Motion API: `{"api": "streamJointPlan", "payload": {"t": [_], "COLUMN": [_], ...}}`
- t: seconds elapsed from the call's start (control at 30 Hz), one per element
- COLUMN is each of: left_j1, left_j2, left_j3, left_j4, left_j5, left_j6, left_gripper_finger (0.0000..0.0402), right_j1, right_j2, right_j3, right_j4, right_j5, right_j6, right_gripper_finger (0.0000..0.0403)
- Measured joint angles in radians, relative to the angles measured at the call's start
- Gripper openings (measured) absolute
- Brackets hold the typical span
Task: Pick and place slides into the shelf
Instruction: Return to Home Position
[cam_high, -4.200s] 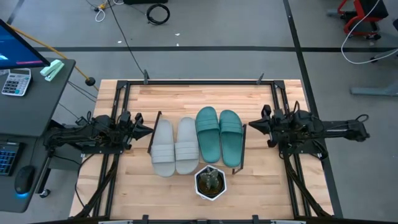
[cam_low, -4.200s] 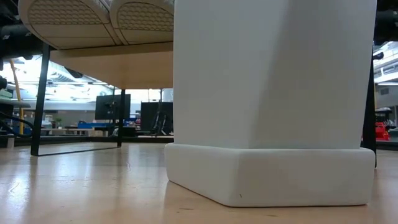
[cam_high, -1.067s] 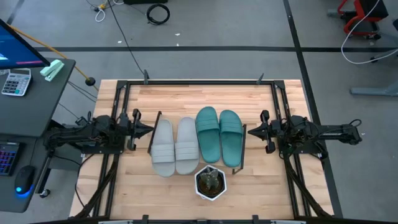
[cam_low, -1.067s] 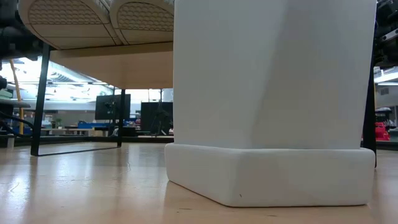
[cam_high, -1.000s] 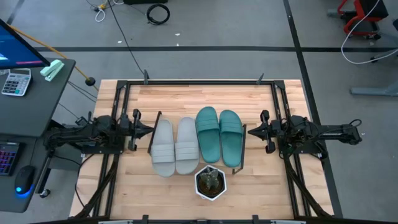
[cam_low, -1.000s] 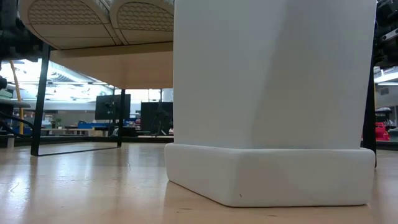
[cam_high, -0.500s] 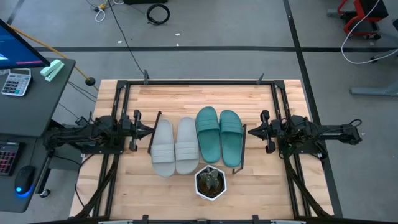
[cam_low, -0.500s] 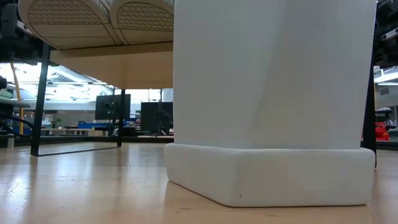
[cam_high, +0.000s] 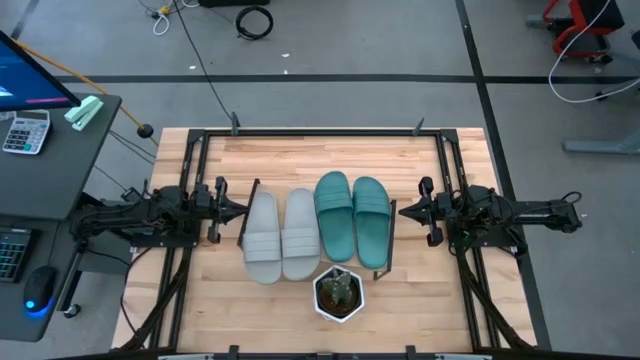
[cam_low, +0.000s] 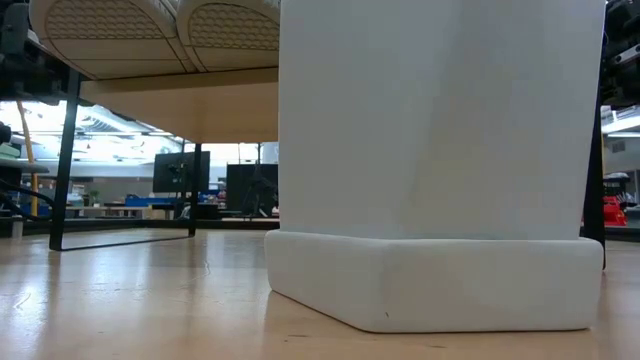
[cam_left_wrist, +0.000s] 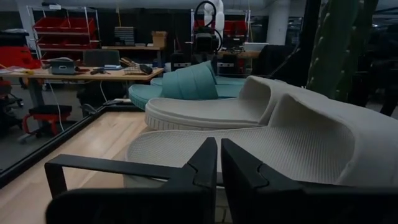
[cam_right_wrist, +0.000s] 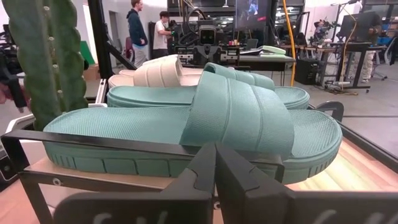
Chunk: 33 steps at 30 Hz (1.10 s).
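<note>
— Teal-green slides (cam_high: 352, 217) and light grey slides (cam_high: 280, 235): where are they found?

— All four are seen lying soles down, side by side on the shelf (cam_low: 180, 105), between the two sets of fingers. The grey pair is set just ahead of the fingertips of the left gripper (cam_high: 238, 210), and the teal pair just ahead of those of the right gripper (cam_high: 402, 210). No slide is touched by either.

— How are the fingers held?

— Both pairs are brought together, with at most a thin slit left between the left ones. Nothing is clamped in them.

— What else is shown around them?

— A cactus (cam_high: 338, 289) in a white pot (cam_low: 430, 150) is stood on the wooden table (cam_high: 300, 160), just beside the shelf and off to one side of both sets of fingertips. Most of the low view is filled by that pot, and ridged soles are seen jutting over the shelf board. Beyond the right fingers, past the slides, two persons (cam_right_wrist: 135, 25) are seen standing in the room.
</note>
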Motion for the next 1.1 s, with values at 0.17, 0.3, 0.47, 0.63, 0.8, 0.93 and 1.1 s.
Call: {"api": "streamJointPlan", "payload": {"t": [0.17, 0.3, 0.47, 0.63, 0.8, 0.93, 1.1], "left_j1": [0.000, 0.000, 0.000, 0.000, 0.000, 0.000, 0.000], "left_j2": [0.000, 0.000, 0.000, 0.000, 0.000, 0.000, 0.000], "left_j3": [0.000, 0.000, 0.000, 0.000, 0.000, 0.000, 0.000], "left_j4": [0.000, 0.000, 0.000, 0.000, 0.000, 0.000, 0.000], "left_j5": [0.000, 0.000, 0.000, 0.000, 0.000, 0.000, 0.000], "left_j6": [-0.008, -0.004, -0.004, -0.004, -0.003, -0.003, -0.004], "left_gripper_finger": [0.0037, 0.0039, 0.0032, 0.0024, 0.0026, 0.0033, 0.0039], "right_j1": [0.000, 0.000, 0.000, 0.000, 0.000, 0.000, 0.000], "right_j2": [0.000, 0.000, 0.000, 0.000, 0.000, 0.000, 0.000], "right_j3": [0.000, 0.000, 0.000, 0.000, 0.000, 0.000, 0.000], "right_j4": [0.000, 0.000, 0.000, 0.000, 0.000, 0.000, 0.000], "right_j5": [0.000, 0.000, 0.000, 0.000, 0.000, 0.000, 0.000], "right_j6": [0.000, 0.000, 0.000, 0.000, 0.000, 0.000, 0.000], "right_gripper_finger": [0.0014, 0.0014, 0.0014, 0.0014, 0.0014, 0.0014, 0.0014]}}
